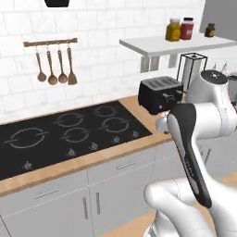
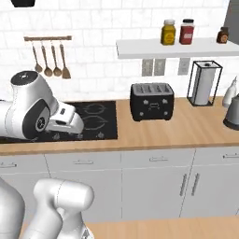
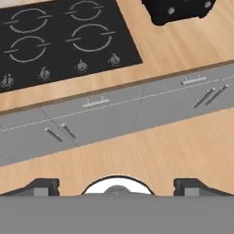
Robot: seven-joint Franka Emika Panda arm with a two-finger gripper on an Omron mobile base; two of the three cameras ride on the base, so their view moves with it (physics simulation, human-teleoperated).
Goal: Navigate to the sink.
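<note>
White arm folded, elbow high, over the wooden counter (image 2: 186,130); gripper (image 3: 117,185) looks down at grey cabinet fronts (image 3: 137,109), fingertips (image 3: 43,186) set wide apart, holding nothing; flat black cooktop (image 1: 69,129) left, black 4-slot toaster (image 2: 151,101) beside it; sink location cannot tell; 3 jars (image 2: 168,31) on white shelf (image 2: 172,48).

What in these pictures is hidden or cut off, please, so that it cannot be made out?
- Cooktop: its left part hidden by the arm, right base view.
- Kettle: cut off by the right edge, right base view.
- Toaster: cut off by the top edge, hand view.
- Gripper: only its tips rise above the bottom edge, hand view.
</note>
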